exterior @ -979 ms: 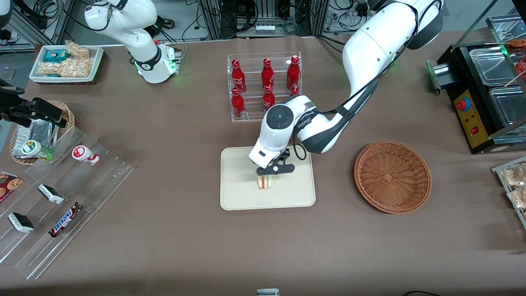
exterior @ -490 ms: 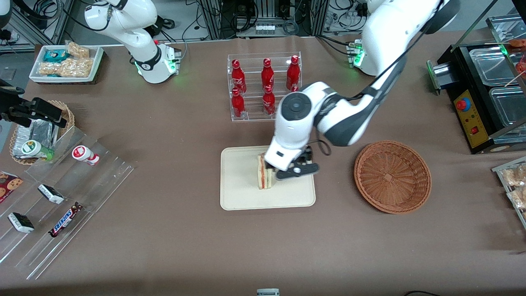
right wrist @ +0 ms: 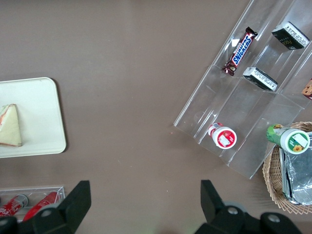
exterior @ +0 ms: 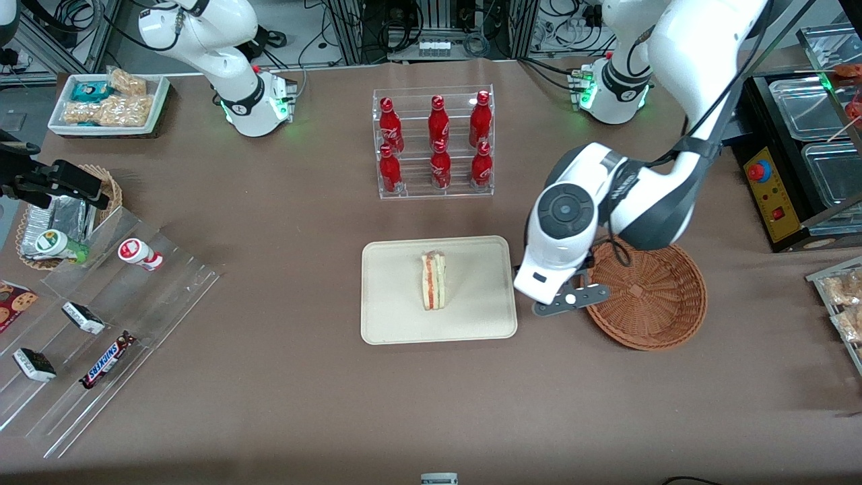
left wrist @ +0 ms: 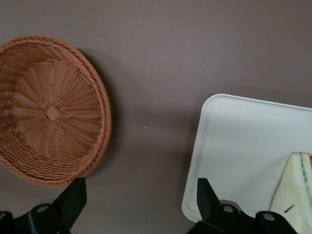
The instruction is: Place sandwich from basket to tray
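The sandwich (exterior: 433, 281) is seen standing on its crust edge near the middle of the cream tray (exterior: 390, 323), free of any grip, while the wicker basket (exterior: 663, 316) lies empty toward the working arm's end of the surface (exterior: 283, 391). The pincer (exterior: 572, 300) hangs open and empty above the bare strip between tray and basket. The placing step is judged done, so only a retreat clear of both is called for next.

The working arm is big, round and white with dark grey joints and a round grey cap. A black cable runs along it. Its gripper (exterior: 571, 301) has black fingers (left wrist: 73, 202).
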Controlling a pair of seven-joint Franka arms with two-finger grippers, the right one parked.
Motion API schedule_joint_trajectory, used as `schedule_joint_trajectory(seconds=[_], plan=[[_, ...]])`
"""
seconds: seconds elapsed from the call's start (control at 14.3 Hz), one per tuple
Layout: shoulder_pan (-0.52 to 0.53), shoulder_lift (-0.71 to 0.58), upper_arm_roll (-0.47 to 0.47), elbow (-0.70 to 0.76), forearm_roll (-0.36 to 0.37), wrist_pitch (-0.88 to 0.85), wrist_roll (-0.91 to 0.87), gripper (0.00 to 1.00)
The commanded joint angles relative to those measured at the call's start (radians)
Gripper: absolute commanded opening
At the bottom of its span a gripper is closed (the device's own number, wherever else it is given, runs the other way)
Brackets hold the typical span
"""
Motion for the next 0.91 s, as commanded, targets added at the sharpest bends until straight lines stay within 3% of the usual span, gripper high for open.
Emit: schedule_joint_trajectory(seconds=[0.0, 0.28, 0.84], plan=[[0.041, -0.079, -0.007, 0.019, -0.053, -0.078, 0.051, 1.0], [0.05, -0.063, -0.004, 0.208, -0.069, -0.243, 0.142, 1.0], [0.092, -0.071, -0.005, 0.205, -0.093, -0.275, 0.142, 1.0]])
